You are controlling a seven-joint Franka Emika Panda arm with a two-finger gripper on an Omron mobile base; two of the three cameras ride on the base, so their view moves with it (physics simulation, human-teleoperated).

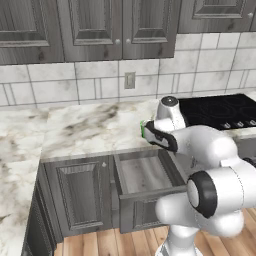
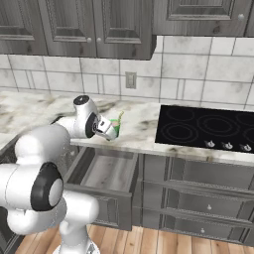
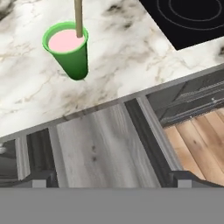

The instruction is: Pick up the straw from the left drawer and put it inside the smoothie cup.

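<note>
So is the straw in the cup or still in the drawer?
In the cup. The straw stands in the pink drink of the green cup; the open drawer shows bare wood.

It was a kitchen: grey panelled cabinets (image 1: 90, 30), a marble counter (image 1: 85, 130), a tiled backsplash (image 2: 198, 74) and a black cooktop (image 2: 208, 126).

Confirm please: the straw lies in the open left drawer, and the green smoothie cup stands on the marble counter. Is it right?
Not quite. The straw stands in the smoothie cup, as the hand view shows. The left drawer is open, and the cup does stand on the marble counter.
</note>
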